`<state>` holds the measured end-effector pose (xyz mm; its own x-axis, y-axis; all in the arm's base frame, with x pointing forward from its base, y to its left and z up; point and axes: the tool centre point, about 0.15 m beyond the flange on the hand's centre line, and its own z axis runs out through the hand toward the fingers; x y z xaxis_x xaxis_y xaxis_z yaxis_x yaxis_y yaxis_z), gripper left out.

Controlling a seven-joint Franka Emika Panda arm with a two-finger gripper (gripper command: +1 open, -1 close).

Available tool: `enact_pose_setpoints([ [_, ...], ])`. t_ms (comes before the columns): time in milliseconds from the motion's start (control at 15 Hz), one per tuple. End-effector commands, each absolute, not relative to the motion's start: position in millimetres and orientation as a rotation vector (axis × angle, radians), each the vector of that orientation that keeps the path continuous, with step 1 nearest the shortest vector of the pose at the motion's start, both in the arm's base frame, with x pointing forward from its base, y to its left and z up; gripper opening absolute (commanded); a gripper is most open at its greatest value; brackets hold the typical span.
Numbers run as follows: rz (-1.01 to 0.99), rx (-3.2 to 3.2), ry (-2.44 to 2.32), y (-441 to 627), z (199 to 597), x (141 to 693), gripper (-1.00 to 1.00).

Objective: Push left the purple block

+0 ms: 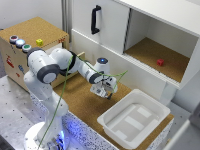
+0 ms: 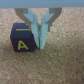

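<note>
The purple block (image 2: pixel 22 39) sits on the cork surface (image 2: pixel 45 67), and its front face shows a yellow letter A. In the wrist view the gripper (image 2: pixel 41 36) is just beside the block, its pale fingers (image 2: pixel 34 27) pressed together with nothing between them; one finger seems to touch the block's side. In the exterior view the gripper (image 1: pixel 103 91) hides the block. Near it stands a white bin (image 1: pixel 134 118). A red cube (image 1: pixel 160 62) lies in the open cabinet (image 1: pixel 150 50), and a yellow cube (image 1: pixel 39 42) rests on the wooden box (image 1: pixel 37 27)
</note>
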<state>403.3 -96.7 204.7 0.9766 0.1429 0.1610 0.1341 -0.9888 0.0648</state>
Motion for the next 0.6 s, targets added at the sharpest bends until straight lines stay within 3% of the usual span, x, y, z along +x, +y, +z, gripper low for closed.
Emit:
enact_pose_setpoints([
  [0,0.195,3.123,0.195,-71.1,203.8,417.7,-1.0],
  [533,0.176,3.163,0.215,-35.1,205.5,418.8,-1.0],
])
